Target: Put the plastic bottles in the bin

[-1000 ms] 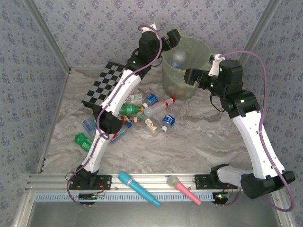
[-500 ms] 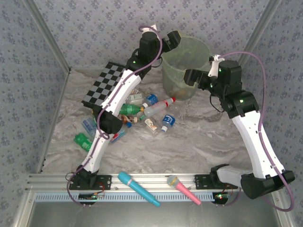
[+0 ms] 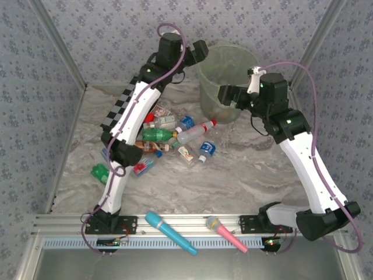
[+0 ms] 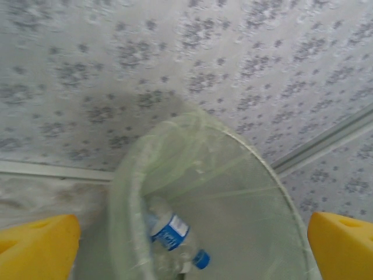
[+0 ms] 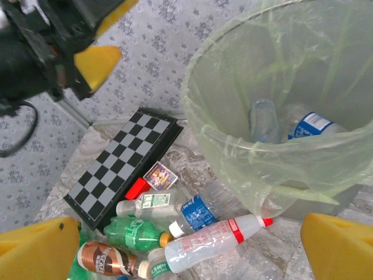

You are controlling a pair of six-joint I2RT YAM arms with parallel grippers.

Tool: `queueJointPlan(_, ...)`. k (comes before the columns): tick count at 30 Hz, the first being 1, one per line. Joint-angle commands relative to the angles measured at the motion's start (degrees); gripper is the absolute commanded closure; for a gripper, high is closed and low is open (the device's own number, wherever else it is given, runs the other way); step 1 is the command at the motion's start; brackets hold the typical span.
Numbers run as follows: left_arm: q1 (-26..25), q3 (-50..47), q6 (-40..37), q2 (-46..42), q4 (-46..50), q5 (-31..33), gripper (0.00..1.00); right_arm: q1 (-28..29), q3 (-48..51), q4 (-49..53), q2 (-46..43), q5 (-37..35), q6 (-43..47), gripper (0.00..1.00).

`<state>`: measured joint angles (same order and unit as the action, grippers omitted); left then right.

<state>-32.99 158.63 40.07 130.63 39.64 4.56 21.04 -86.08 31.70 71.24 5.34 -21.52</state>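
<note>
I am hovering my left claw (image 3: 200, 52), spread wide, by the bin (image 3: 211, 99) at top centre, my right claw (image 3: 225, 94) gaping beside it, bottles (image 3: 192, 133) lying centre-left.

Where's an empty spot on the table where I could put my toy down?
The biggest bare patch of table lies between the bottle pile, the bin and the right arm. A thinner strip runs between the pile and the cyan microphone and pink microphone. It's crowded from the checkerboard across to the bin's foot.
</note>
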Motion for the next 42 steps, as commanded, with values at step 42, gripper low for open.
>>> queueJointPlan(42,21.1,-114.2,39.4,-77.2,24.0,3.3,0.13,11.3,-10.4,-1.5,16.2,8.2,8.3,0.00)
